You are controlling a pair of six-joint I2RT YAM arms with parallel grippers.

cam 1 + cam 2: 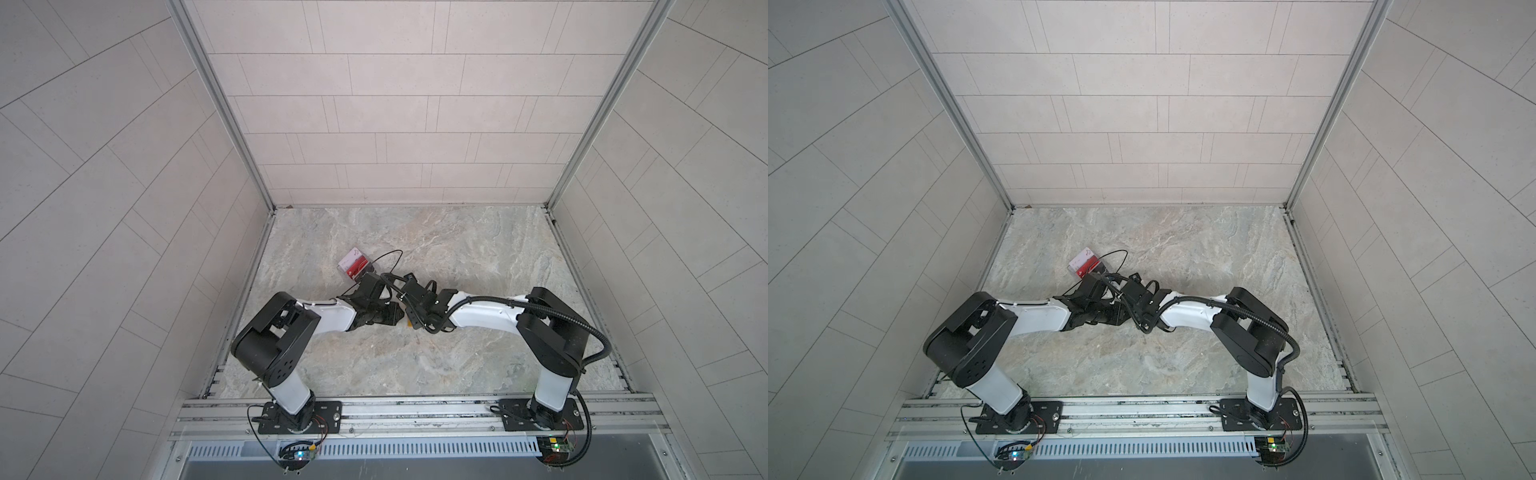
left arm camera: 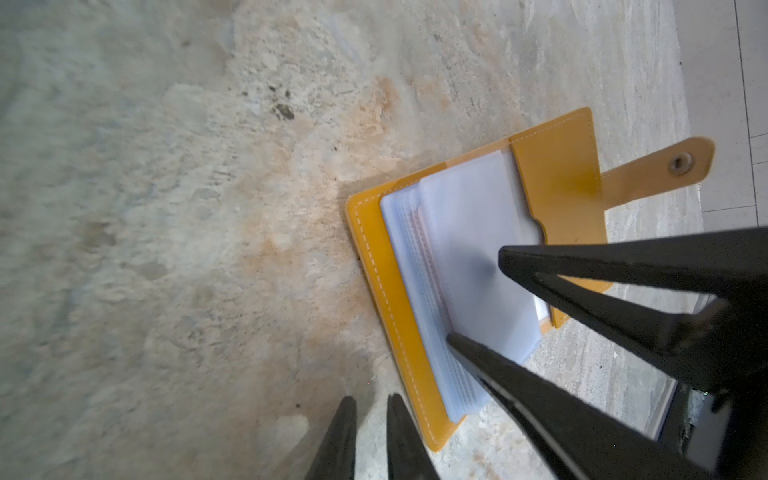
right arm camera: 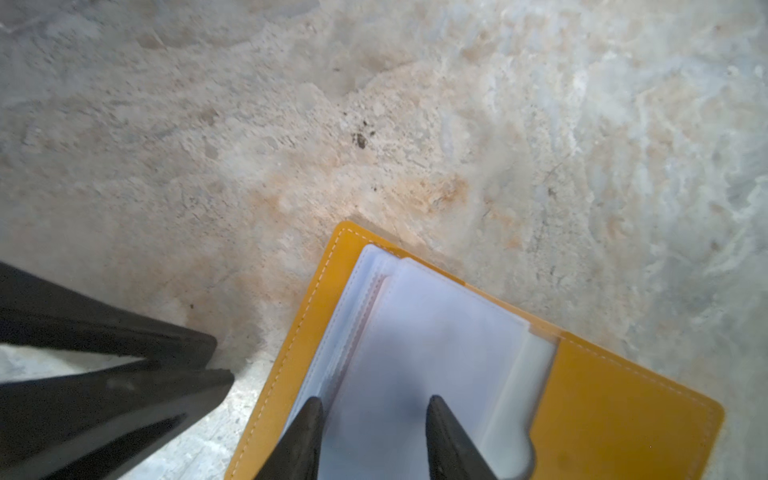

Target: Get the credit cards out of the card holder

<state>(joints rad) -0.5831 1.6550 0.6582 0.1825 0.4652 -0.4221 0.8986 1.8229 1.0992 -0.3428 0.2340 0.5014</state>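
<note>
Down on the stone-look bench (image 1: 457, 249), grey and sandy with wavy streaks, lies the mustard-yellow card holder shaped like a little book (image 2: 386, 274). It is open and flat. Its cover is smooth and a bit shiny, with round corners and a row of small white stitches near the edge. A long yellow tab (image 2: 648, 172) with a round metal snap sticks out from one side. Inside sits a stack of clear, bluish plastic sleeves (image 2: 469, 216). They are thin and floppy and fan out a little at the edges. A faint pinkish line shows between the lower sleeves, but I cannot tell if it is a card.

The right end effector (image 3: 375, 398) has two black pointed fingers spread wide apart. Both tips are over the top sleeve, with nothing pinched between them. I cannot tell if they press on it. The left end effector (image 2: 372, 398) has its black fingers close together, with only a thin gap, and it holds nothing. It is just beside the holder's stitched edge, over bare bench.

In both top views the two arms meet over the holder and hide nearly all of it. A little farther from the arm bases stands a small clear plastic box (image 1: 371, 266). It holds thin, flat credit cards (image 1: 359, 263), some red and one whitish.
</note>
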